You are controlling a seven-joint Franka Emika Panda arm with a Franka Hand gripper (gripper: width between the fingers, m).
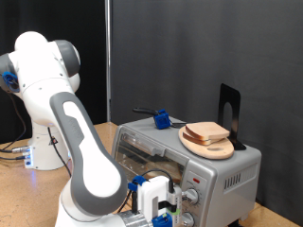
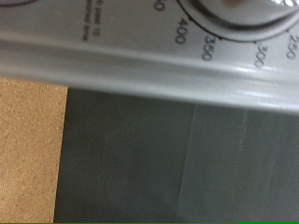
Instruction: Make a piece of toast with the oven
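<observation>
The oven [image 1: 222, 170] is a silver box at the exterior view's bottom right, with its glass door [image 1: 142, 147] closed. My gripper [image 1: 176, 200] is right in front of the oven's control panel, its fingertips at the lower round knob. The wrist view looks closely at that panel [image 2: 121, 51]: the upper knob's rim [image 2: 234, 7] and dial numbers 400, 350, 300 and 250 show, but not my fingers. Bread slices [image 1: 206, 132] lie on a wooden plate [image 1: 220, 149] on top of the oven.
A blue tool with a black handle [image 1: 161, 119] lies on the oven's top near its back. A black stand [image 1: 230, 113] rises behind the plate. The oven stands on a brown table [image 1: 24, 194], with a black curtain behind. The curtain shows past the panel's edge in the wrist view.
</observation>
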